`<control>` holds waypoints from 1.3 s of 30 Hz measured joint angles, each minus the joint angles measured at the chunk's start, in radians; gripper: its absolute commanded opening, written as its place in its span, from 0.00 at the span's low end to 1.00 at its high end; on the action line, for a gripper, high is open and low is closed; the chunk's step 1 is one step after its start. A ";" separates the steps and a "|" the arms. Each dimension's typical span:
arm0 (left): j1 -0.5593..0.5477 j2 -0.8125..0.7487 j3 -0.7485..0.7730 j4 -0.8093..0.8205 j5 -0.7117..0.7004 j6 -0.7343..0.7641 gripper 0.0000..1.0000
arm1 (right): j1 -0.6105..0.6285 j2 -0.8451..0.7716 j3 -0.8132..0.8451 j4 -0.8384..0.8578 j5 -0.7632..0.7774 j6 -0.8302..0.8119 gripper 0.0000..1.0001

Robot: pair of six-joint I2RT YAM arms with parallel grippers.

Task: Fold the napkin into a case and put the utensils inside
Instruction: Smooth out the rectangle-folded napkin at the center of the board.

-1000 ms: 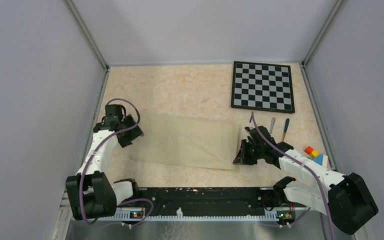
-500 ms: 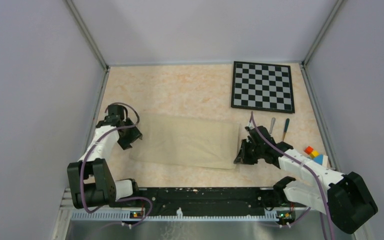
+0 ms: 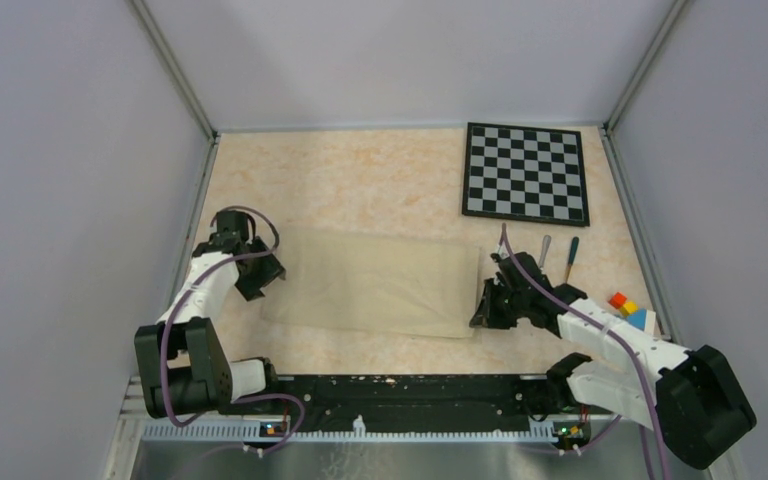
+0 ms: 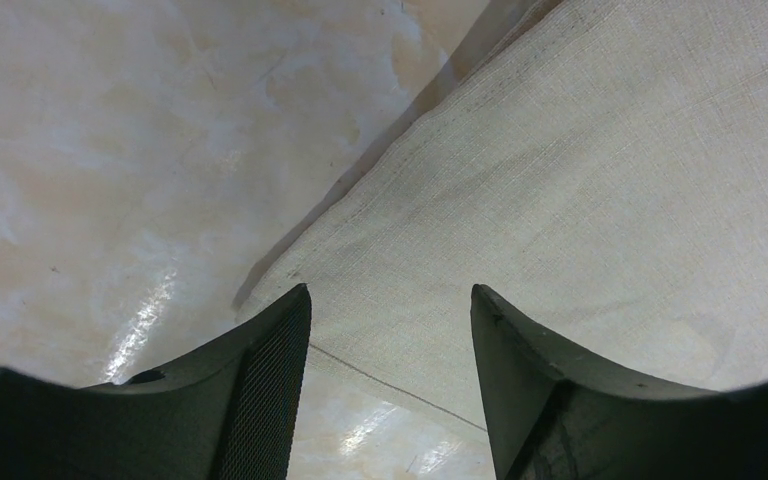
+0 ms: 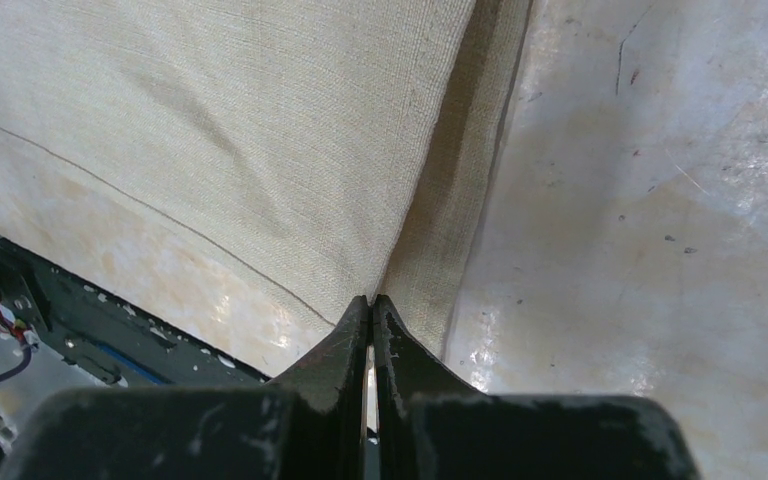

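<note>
The beige napkin (image 3: 375, 282) lies flat in the middle of the table as a wide folded band. My left gripper (image 3: 265, 272) hovers open at its left end; in the left wrist view the fingertips (image 4: 295, 305) straddle the cloth's near-left corner (image 4: 610, 180) without touching it. My right gripper (image 3: 482, 305) is at the napkin's right near corner, shut, with the cloth (image 5: 260, 120) drawn up in a crease into the closed tips (image 5: 371, 298). The two utensils (image 3: 558, 255) lie side by side just beyond the right arm, their lower ends hidden by it.
A black-and-white checkered board (image 3: 526, 172) lies at the back right. Small coloured blocks (image 3: 625, 305) sit beside the right arm near the right wall. A black rail (image 3: 400, 390) runs along the near edge between the arm bases. Grey walls enclose the table.
My left arm sank slightly, staying open at the napkin's left end. The right gripper and the napkin have not moved.
</note>
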 measured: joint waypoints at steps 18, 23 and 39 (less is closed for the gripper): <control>0.010 -0.038 -0.132 0.012 0.022 -0.189 0.77 | 0.000 -0.015 0.009 -0.028 0.023 0.004 0.00; 0.010 -0.075 -0.131 -0.016 -0.005 -0.232 0.78 | 0.000 -0.015 0.009 -0.027 0.023 0.003 0.00; 0.011 -0.122 -0.138 -0.051 -0.033 -0.259 0.78 | 0.000 -0.015 0.009 -0.026 0.023 -0.002 0.00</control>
